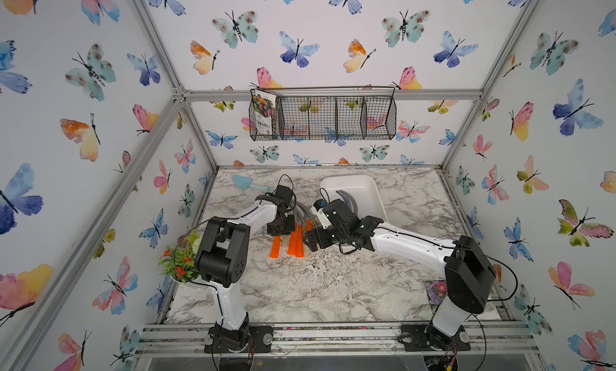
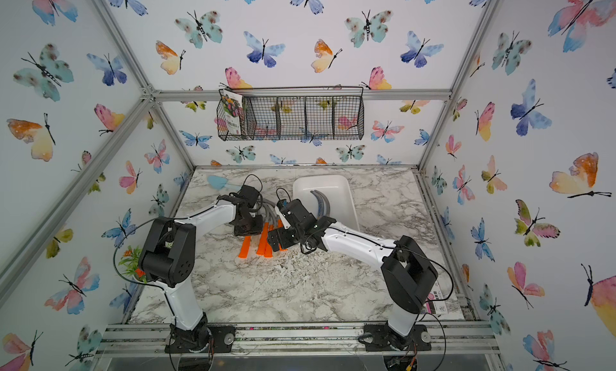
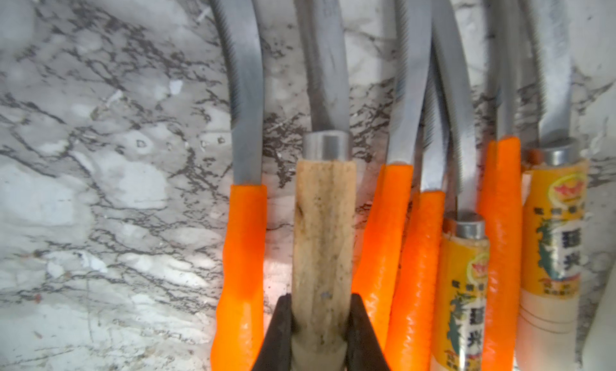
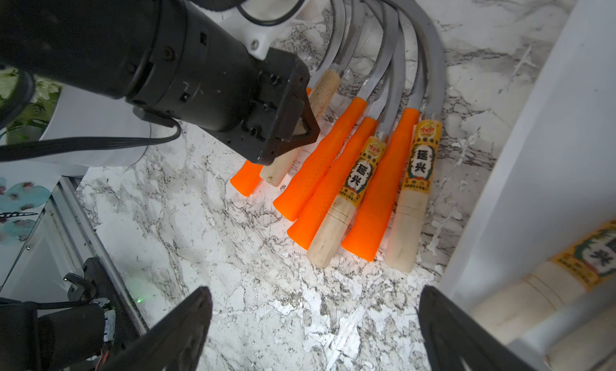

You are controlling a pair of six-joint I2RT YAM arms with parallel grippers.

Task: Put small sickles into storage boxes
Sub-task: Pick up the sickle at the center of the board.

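In the left claw [image 3: 321, 301], wooden-handled sickle [image 3: 323, 219], blade rearward.

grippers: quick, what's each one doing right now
left gripper: closed on the bare-wood sickle, at its handle.
right gripper: open, holding nothing.

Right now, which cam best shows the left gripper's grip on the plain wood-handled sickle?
Left wrist: close up, the left gripper is shut on the plain wood-handled sickle, its handle clamped from both sides. Right wrist shows the same grip side-on, the handle's end poking out. In both top views the gripper body hides the contact.
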